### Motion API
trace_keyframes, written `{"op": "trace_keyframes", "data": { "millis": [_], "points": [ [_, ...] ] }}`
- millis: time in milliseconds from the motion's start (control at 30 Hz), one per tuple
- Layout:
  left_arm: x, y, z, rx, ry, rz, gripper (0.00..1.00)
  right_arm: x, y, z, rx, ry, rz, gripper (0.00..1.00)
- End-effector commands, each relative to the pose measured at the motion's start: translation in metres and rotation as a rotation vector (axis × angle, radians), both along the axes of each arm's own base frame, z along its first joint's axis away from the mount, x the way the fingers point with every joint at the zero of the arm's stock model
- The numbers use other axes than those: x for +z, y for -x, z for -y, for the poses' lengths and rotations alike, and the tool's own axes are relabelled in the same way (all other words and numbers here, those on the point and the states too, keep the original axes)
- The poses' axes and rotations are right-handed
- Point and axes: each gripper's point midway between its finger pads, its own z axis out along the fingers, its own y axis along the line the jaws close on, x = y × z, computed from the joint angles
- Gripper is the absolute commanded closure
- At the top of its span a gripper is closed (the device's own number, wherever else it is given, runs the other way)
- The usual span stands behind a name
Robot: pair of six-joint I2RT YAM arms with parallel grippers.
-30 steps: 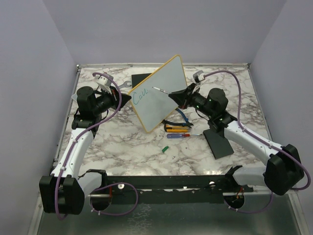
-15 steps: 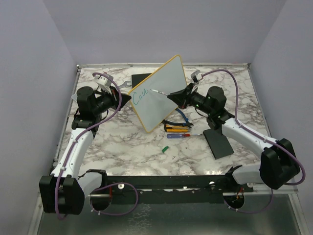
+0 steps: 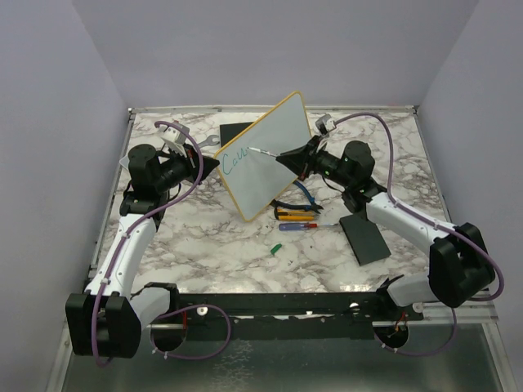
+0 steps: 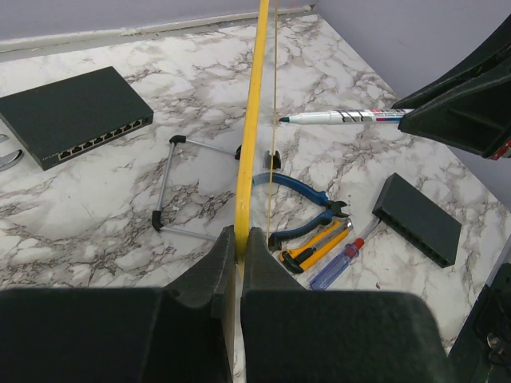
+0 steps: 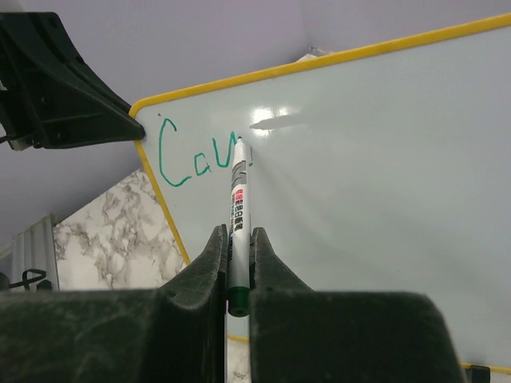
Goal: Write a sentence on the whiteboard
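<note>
The whiteboard, white with a yellow rim, stands tilted on edge at mid-table. My left gripper is shut on its left rim; the left wrist view shows the rim edge-on between the jaws of that gripper. My right gripper is shut on a white marker with a green end. The marker's tip is at the board's face, just right of the sentence's first teal letters, which read roughly "Cou". From above, the marker points left from the right gripper.
Below the board lie blue pliers, a yellow utility knife, a screwdriver and a green cap. A black box lies at the right and another behind the board. A wire stand lies behind the board.
My right gripper has shifted slightly left with the marker, its tip staying at the end of the letters. The board and the left gripper have not moved.
</note>
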Motion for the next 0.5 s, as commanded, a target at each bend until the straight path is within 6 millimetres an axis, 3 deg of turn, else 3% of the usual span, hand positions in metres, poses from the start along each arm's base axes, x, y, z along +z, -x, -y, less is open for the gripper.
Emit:
{"op": "trace_keyframes", "data": {
  "millis": [0, 467],
  "points": [
    [0.006, 0.001, -0.001, -0.005, -0.016, 0.049, 1.0, 0.021, -0.003, -0.008, 0.032, -0.039, 0.052, 1.0],
    [0.005, 0.001, -0.001, -0.012, -0.015, 0.046, 1.0, 0.016, -0.016, -0.011, 0.007, -0.036, 0.033, 0.99]
  ]
}}
